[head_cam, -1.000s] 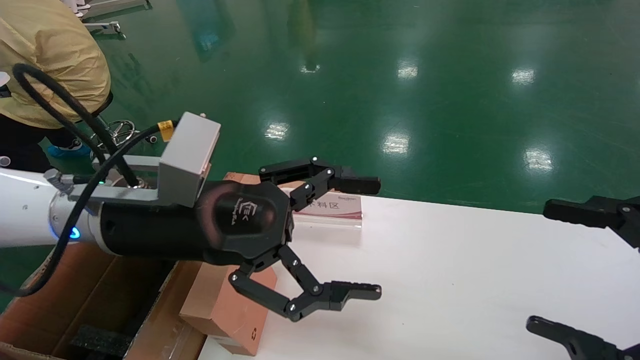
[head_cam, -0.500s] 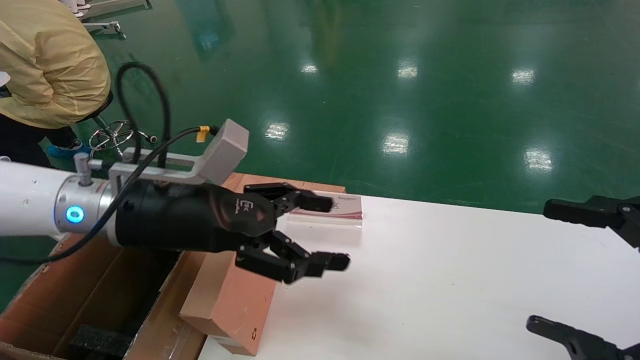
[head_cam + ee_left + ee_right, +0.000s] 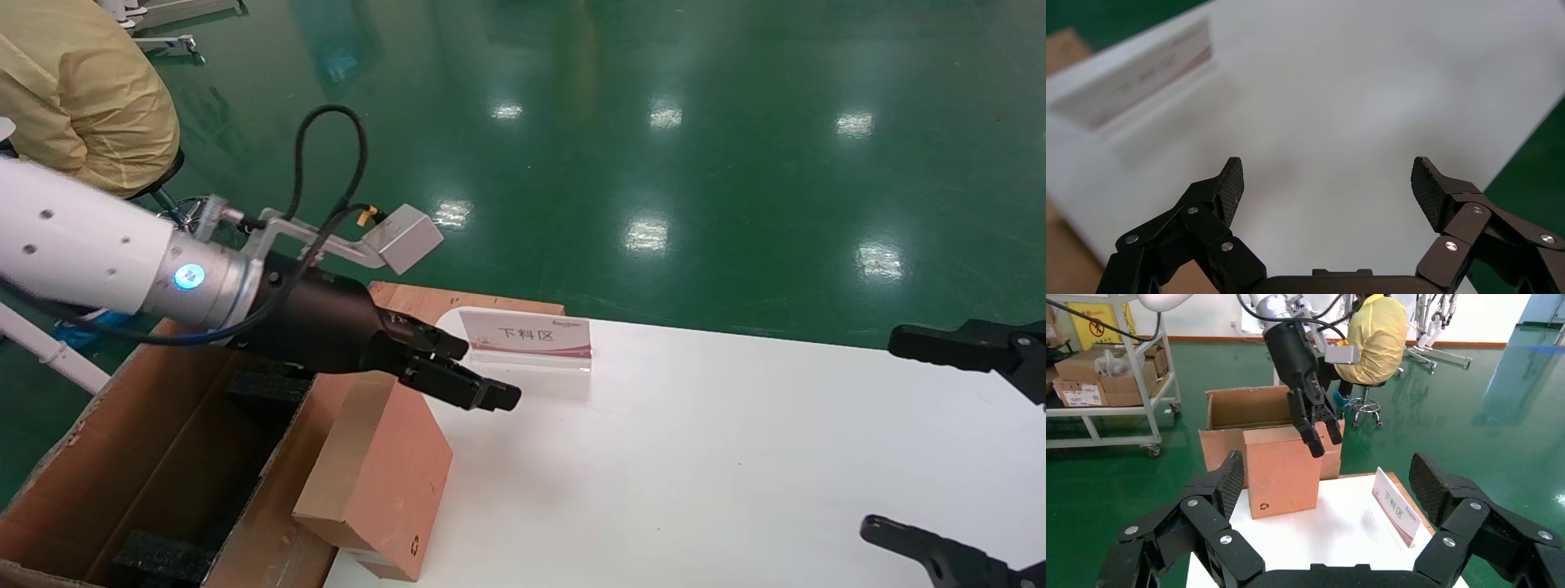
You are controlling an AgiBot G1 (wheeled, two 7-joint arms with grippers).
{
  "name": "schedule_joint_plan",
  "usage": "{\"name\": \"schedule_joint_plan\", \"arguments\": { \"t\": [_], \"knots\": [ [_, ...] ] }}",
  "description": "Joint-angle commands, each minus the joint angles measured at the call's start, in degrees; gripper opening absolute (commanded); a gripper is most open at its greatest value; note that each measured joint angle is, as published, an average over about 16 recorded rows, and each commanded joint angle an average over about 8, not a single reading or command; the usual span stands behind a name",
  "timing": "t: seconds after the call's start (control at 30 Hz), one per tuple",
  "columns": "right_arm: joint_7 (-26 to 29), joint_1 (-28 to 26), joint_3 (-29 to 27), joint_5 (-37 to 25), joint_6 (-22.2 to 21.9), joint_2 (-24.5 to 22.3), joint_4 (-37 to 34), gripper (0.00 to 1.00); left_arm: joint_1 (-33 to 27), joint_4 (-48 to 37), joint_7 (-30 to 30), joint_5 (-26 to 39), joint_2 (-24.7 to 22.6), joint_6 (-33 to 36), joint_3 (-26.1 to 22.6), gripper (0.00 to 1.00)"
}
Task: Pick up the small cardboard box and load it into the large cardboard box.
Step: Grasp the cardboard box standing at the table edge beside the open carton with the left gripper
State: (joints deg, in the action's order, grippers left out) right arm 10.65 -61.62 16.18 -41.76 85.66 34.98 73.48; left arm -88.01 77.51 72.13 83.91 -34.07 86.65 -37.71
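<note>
Brown cardboard is what you have at the left end of the white desk point(image 3: 735, 457): the small cardboard box point(image 3: 384, 482), a plain sealed carton with flat faces and a tiny dark recycling mark low on its front, stands upright at the desk's left edge, hard against the large cardboard box point(image 3: 122, 482). That bigger carton is corrugated, open at the top with long flaps, sits beside the desk's left edge, and holds rough black foam blocks point(image 3: 155, 559) inside.

Your left tool point(image 3: 462, 371) hangs over the desk, just past the small box's far end, and does not touch it; its dark fingers, with knurled pads point(image 3: 1232, 184), stand wide apart in the left wrist view and hold nothing. A second ago that tool was nearer the camera, spread wide over the desk; since then it has turned and dropped lower toward the box and the sign point(image 3: 527, 336), a clear plastic stand with a white card behind it.

Your right tool point(image 3: 956, 441) is parked at the desk's right edge, fingers spread and empty, where it was before. A person in a yellow coat point(image 3: 82, 90) sits beyond the big carton on the glossy green floor point(image 3: 654, 122).
</note>
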Motion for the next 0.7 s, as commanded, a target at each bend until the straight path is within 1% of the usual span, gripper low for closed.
{"name": "schedule_joint_plan", "arguments": {
  "t": [0.03, 0.2, 0.33, 0.53, 0.7],
  "knots": [
    [0.0, 0.0, 0.0, 0.0, 0.0, 0.0, 0.0, 1.00, -2.4, 0.0, 4.2, 3.5, -1.2, 1.7, -1.7, 1.00],
    [0.0, 0.0, 0.0, 0.0, 0.0, 0.0, 0.0, 1.00, -7.8, 0.1, 8.6, 10.1, -4.3, 3.2, -7.4, 1.00],
    [0.0, 0.0, 0.0, 0.0, 0.0, 0.0, 0.0, 1.00, -12.0, 0.2, 11.1, 13.6, -6.5, 3.5, -12.7, 1.00],
    [0.0, 0.0, 0.1, 0.0, 0.0, 0.0, 0.0, 1.00, -18.4, 0.2, 15.8, 16.5, -8.8, 4.0, -21.3, 1.00],
    [0.0, 0.0, 0.1, 0.1, 0.0, 0.0, 0.0, 1.00, -24.1, 0.3, 20.2, 16.9, -10.6, 4.1, -29.3, 1.00]
  ]
}}
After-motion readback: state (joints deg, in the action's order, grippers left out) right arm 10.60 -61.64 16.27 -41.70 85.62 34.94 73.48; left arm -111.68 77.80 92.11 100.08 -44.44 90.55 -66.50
